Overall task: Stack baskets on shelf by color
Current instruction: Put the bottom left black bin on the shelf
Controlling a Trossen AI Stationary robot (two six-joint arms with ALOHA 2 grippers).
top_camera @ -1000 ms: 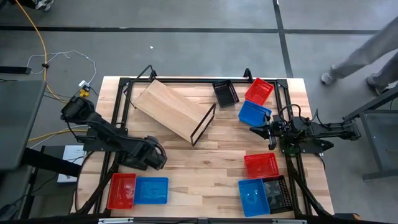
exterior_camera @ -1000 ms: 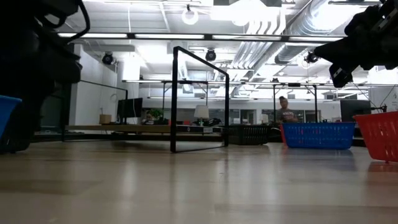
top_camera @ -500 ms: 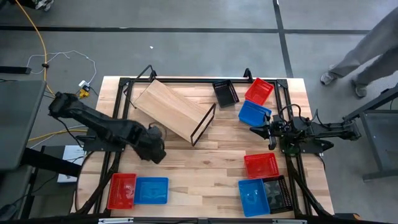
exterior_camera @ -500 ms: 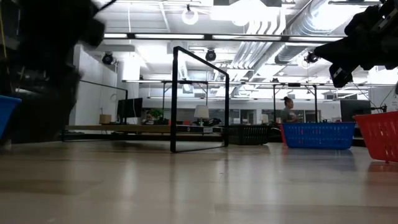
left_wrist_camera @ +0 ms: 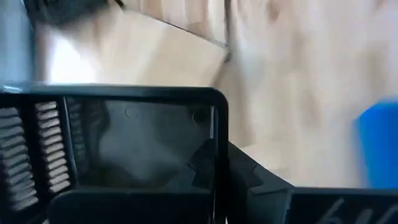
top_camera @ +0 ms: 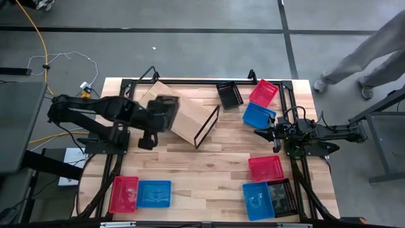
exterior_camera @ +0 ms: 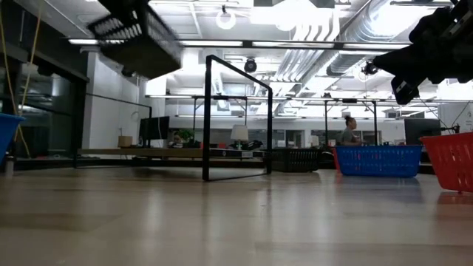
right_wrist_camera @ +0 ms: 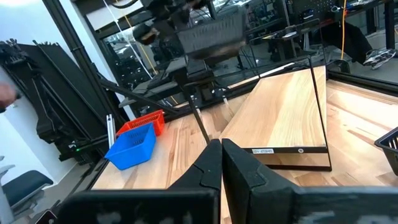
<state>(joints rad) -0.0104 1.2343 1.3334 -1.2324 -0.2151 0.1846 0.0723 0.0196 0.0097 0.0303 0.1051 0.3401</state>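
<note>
My left gripper (top_camera: 155, 117) is shut on a black basket (exterior_camera: 137, 33), held high over the left end of the shelf (top_camera: 183, 113). The shelf is a light-wood box lying slantwise at the far left, with a black frame (top_camera: 207, 126) at its end. My right gripper (top_camera: 259, 132) hovers shut and holds nothing at the table's right, beside a blue basket (top_camera: 258, 115). A red basket (top_camera: 263, 92) and another black basket (top_camera: 229, 95) lie at the far edge. My left gripper holds the black basket by a side wall near a corner (left_wrist_camera: 216, 134). The wall stands between the fingers, and the basket itself hides how the fingers close on it. The basket is lifted clear of table and shelf and hangs tilted.
A red basket (top_camera: 123, 193) and a blue basket (top_camera: 154, 193) lie at the near left. A red basket (top_camera: 266, 168), a blue one (top_camera: 256, 199) and a black one (top_camera: 283, 196) lie at the near right. A person's legs (top_camera: 364, 60) show beyond the far right corner.
My left gripper has risen from the table's near left and swung toward the far edge, ending over the shelf's left end. The black basket has come up with it, lifted clear and tilted. The person beyond the table has moved only a little.
</note>
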